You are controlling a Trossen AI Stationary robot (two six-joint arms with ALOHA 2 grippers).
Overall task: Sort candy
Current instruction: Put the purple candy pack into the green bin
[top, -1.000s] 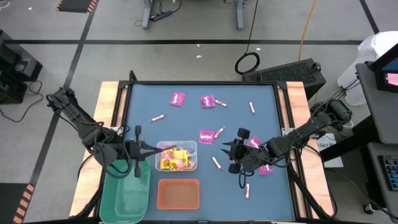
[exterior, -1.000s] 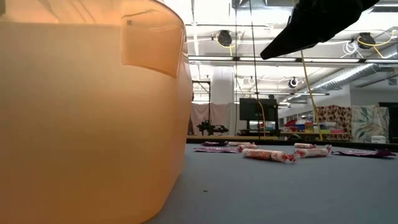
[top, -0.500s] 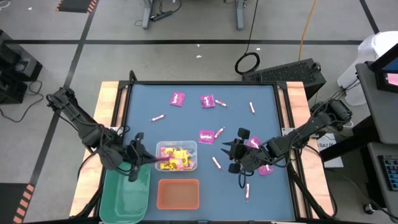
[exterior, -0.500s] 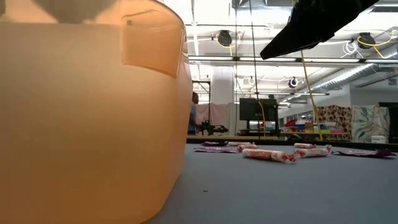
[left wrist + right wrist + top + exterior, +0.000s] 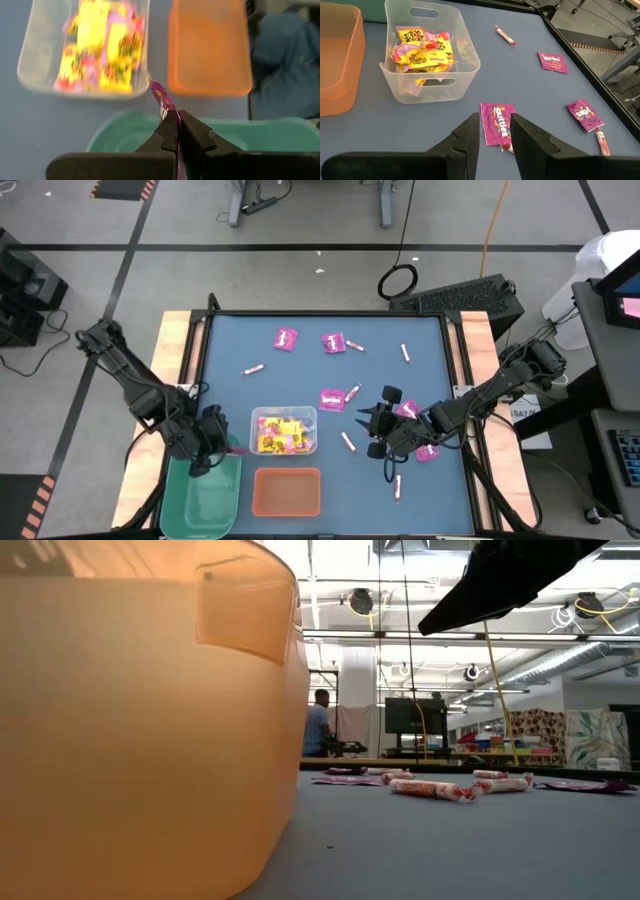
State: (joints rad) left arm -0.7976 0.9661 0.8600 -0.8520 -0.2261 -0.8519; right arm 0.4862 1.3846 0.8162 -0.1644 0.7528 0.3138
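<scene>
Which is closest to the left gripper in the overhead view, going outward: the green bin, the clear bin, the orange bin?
From the left gripper, its jaws shut on a magenta packet:
1. Green bin, directly under it at the table's front left.
2. Clear bin, just to its right.
3. Orange bin, right of the green one.

I work in a big open robotics lab or workshop. Past my blue table [image 5: 420, 390], at 12 o'clock, the low view looks into a tall hall with ceiling trusses and hanging lights [image 5: 362, 602], a dark monitor [image 5: 415, 718], shelves of clutter and a person [image 5: 317, 726] standing far off. Taped floor lines [image 5: 300, 247] and loose cables [image 5: 398, 280] surround me.
</scene>
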